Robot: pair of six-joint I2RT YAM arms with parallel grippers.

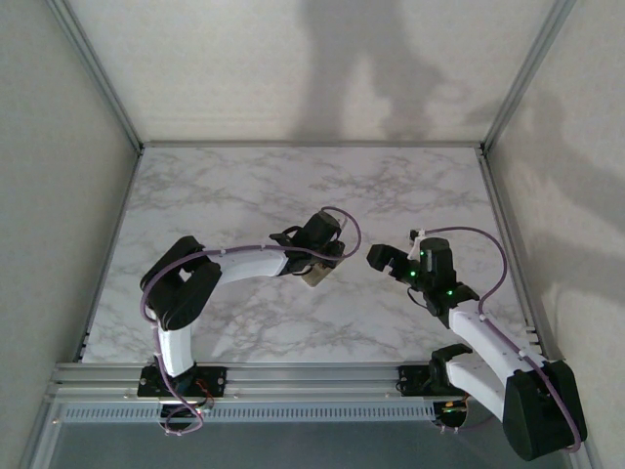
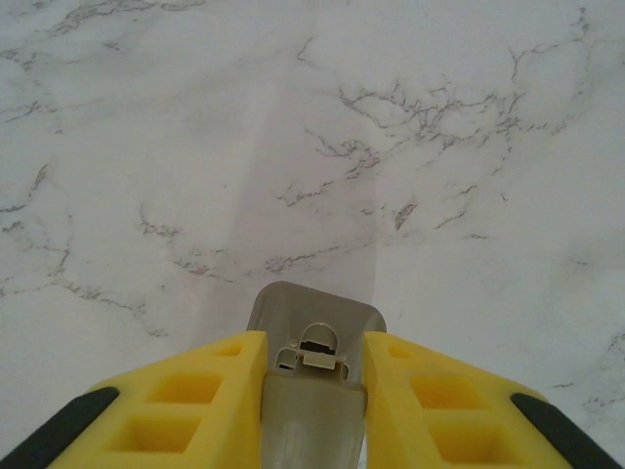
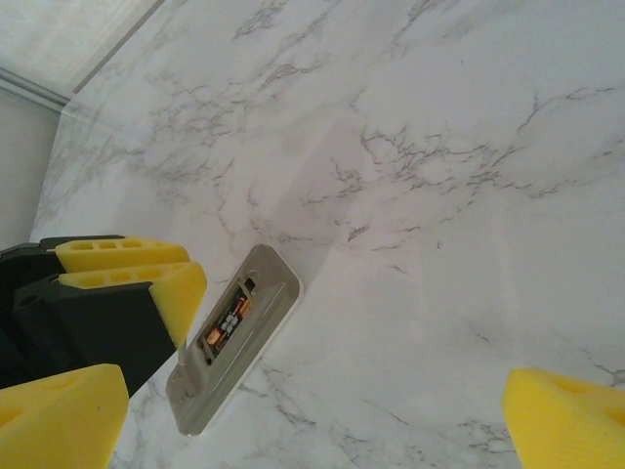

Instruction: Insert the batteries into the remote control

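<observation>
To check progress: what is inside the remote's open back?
A dark battery with orange marking lies in the remote's bay. The left gripper's finger covers one side, so a second battery cannot be confirmed.

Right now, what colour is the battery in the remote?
Dark battery, orange tip; right wrist view.
</observation>
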